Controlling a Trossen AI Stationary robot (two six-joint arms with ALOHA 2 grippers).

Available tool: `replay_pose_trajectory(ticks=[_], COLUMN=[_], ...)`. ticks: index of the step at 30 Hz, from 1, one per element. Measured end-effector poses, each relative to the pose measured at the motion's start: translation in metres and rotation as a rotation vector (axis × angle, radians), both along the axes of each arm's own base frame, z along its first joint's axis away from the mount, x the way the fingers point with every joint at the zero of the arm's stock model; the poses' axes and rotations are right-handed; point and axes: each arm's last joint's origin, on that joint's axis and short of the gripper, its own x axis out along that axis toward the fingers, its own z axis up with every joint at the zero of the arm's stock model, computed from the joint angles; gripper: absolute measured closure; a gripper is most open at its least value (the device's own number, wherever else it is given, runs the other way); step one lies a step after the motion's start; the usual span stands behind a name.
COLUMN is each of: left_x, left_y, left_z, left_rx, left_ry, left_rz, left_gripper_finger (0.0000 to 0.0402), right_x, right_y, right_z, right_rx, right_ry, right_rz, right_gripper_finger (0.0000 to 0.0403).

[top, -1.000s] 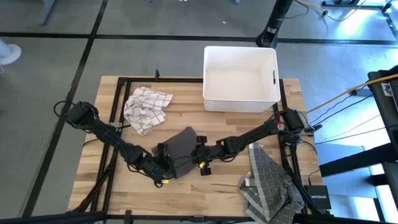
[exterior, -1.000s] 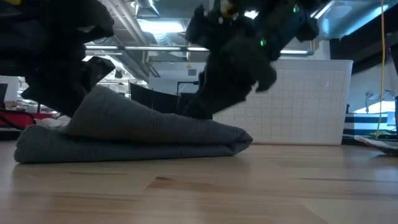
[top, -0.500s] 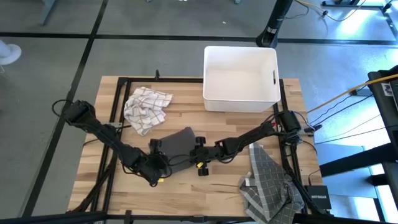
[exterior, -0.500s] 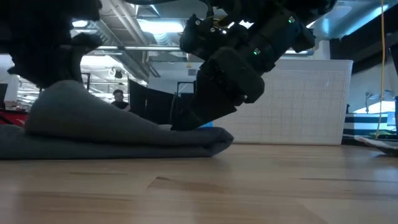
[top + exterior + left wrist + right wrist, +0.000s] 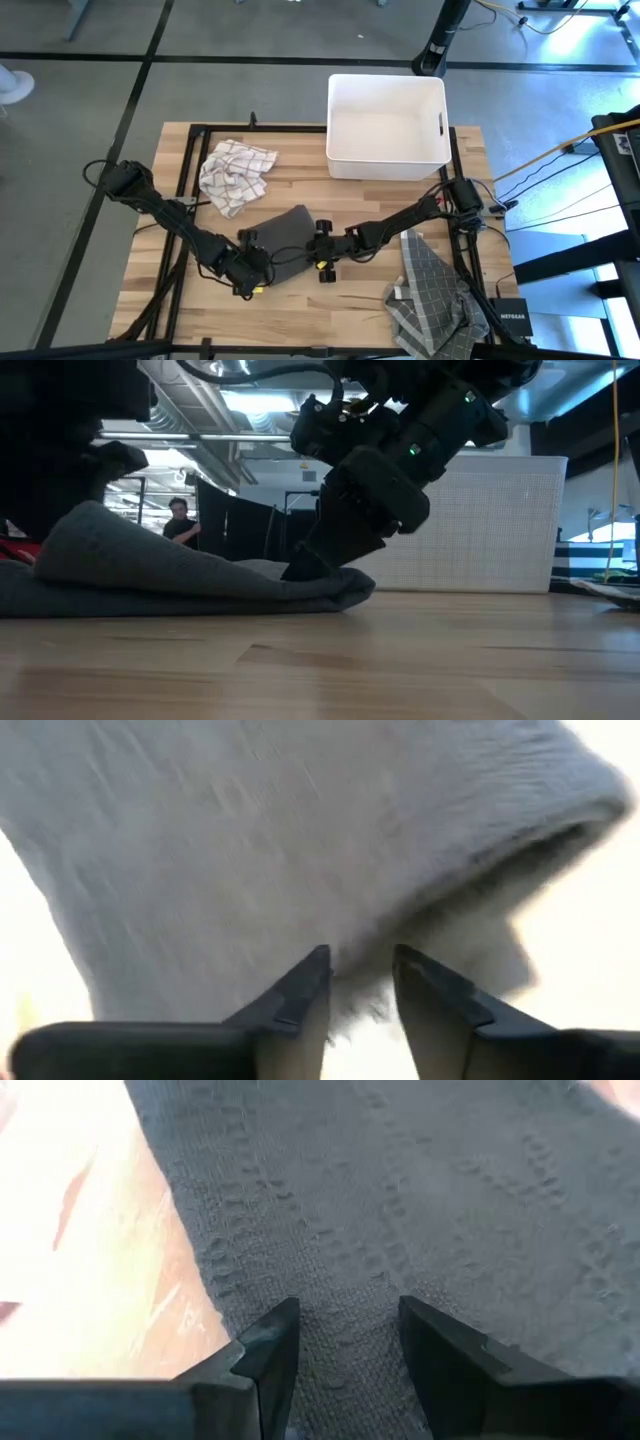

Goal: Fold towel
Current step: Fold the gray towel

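Note:
A dark grey towel [image 5: 285, 235] lies folded on the wooden table's middle, its lower layer flat on the wood; in the low view it forms a low hump [image 5: 180, 565] with a rounded fold at its right end [image 5: 355, 588]. My left gripper [image 5: 256, 276] stands open at the towel's near left edge [image 5: 360, 960], pointing steeply down. From the right, my right gripper [image 5: 318, 256] slants down onto the towel, fingers apart [image 5: 345, 1320]. My left gripper has its fingertips [image 5: 310, 970] right at the towel's edge; whether they touch it I cannot tell. My right gripper sets its spread fingertips [image 5: 300, 568] on the towel's upper surface [image 5: 345, 1280] near its right side, slanting down from the table's right. Nothing is pinched and the towel lies on the table.
A white bin [image 5: 387, 125] stands at the far right. A white checked cloth [image 5: 236, 172] lies crumpled at the far left, and a grey checked cloth [image 5: 430, 292] lies at the near right corner. A person [image 5: 180, 520] shows in the room behind.
My left gripper has risen a little, tipped steeper and shifted toward the table's left edge. The towel has drawn leftward with it: its raised hump and its folded right end now sit farther left, and its near part looks narrower from above.

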Motion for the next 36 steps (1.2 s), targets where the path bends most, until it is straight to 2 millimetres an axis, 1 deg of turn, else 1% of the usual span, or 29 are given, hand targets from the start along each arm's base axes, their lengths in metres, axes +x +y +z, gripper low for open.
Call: replay_pose_trajectory(ticks=[2, 4, 5, 7, 9, 11, 13, 15, 17, 21, 25, 28, 30, 31, 33, 35, 36], left_x=[0.002, 0.004, 0.005, 0.008, 0.013, 0.019, 0.022, 0.022, 0.019, 0.008, 0.007, 0.009, 0.01, 0.01, 0.01, 0.003, -0.001], left_y=[-0.002, -0.005, -0.007, -0.011, -0.015, -0.018, -0.02, -0.02, -0.019, -0.017, -0.019, -0.018, -0.016, -0.017, -0.016, -0.01, -0.005], left_z=[0.013, 0.027, 0.035, 0.047, 0.051, 0.044, 0.028, 0.009, -0.011, -0.043, -0.05, -0.041, -0.028, -0.017, 0.007, 0.023, 0.028], left_rx=[-0.079, -0.141, -0.161, -0.159, -0.108, -0.093, -0.112, -0.126, -0.149, -0.188, -0.215, -0.239, -0.261, -0.279, -0.312, -0.266, -0.219], left_ry=[0.027, -0.005, -0.053, -0.21, -0.385, -0.487, -0.5, -0.44, -0.355, -0.197, -0.178, -0.174, -0.179, -0.202, -0.273, -0.321, -0.342], left_rz=[0.017, 0.031, 0.03, 0.035, 0.059, 0.077, 0.069, 0.066, 0.1, 0.164, 0.195, 0.174, 0.141, 0.119, 0.096, 0.1, 0.12], left_gripper_finger=[0.0278, 0.0269, 0.0267, 0.0266, 0.0268, 0.027, 0.027, 0.027, 0.027, 0.0273, 0.0274, 0.0274, 0.0274, 0.0274, 0.0274, 0.0274, 0.0274], right_x=[-0.002, -0.004, -0.005, -0.003, 0.001, 0.008, 0.013, 0.015, 0.015, 0.011, 0.009, 0.01, 0.012, 0.012, 0.015, 0.014, 0.013], right_y=[0.0, -0.001, -0.001, -0.001, 0.001, 0.004, 0.005, 0.006, 0.006, 0.005, 0.004, 0.004, 0.005, 0.005, 0.005, 0.005, 0.004], right_z=[0.01, 0.023, 0.029, 0.037, 0.041, 0.038, 0.025, 0.009, -0.005, -0.023, -0.025, -0.021, -0.013, -0.006, 0.014, 0.034, 0.04], right_rx=[0.005, 0.013, 0.018, 0.036, 0.066, 0.09, 0.087, 0.077, 0.064, 0.022, -0.007, -0.008, 0.001, 0.004, 0.012, 0.018, 0.012], right_ry=[-0.01, -0.035, -0.05, -0.097, -0.154, -0.226, -0.237, -0.21, -0.167, -0.06, -0.021, -0.03, -0.032, -0.036, -0.07, -0.107, -0.116], right_rz=[0.002, 0.002, 0.004, 0.01, 0.025, 0.032, 0.052, 0.063, 0.064, 0.063, 0.067, 0.062, 0.065, 0.067, 0.066, 0.065, 0.06], right_gripper_finger=[0.0228, 0.0228, 0.0228, 0.0228, 0.0228, 0.0228, 0.0228, 0.0228, 0.0228, 0.0228, 0.0228, 0.0228, 0.0228, 0.0228, 0.0228, 0.0228, 0.0228])
